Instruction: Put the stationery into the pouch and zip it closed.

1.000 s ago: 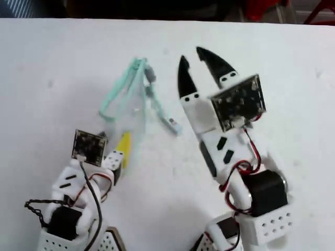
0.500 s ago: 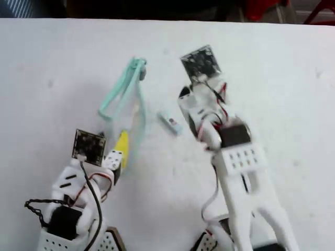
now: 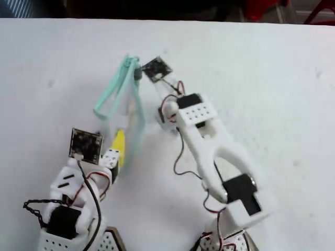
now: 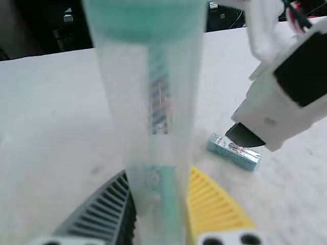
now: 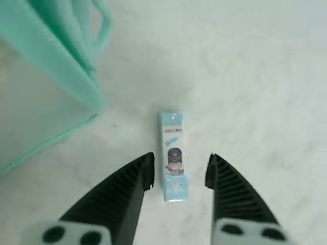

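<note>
A clear pouch with mint-green edging lies at the table's middle left, its mouth toward the far side. My left gripper is shut on the pouch's near end; the left wrist view shows the pouch pinched between the grey and yellow fingers. A small light-blue stationery box lies flat on the table just right of the pouch. My right gripper is open, pointing down, one finger on each side of the box. From the left wrist view, the box sits under the right gripper's black fingertip.
The right arm stretches from the near edge across the middle of the white table. The pouch's green rim lies close beside the box. The right and far parts of the table are bare.
The right arm has swung left and down from a raised pose, bringing its open fingers around the small box. The pouch has shifted a little to the left; the left arm stays put.
</note>
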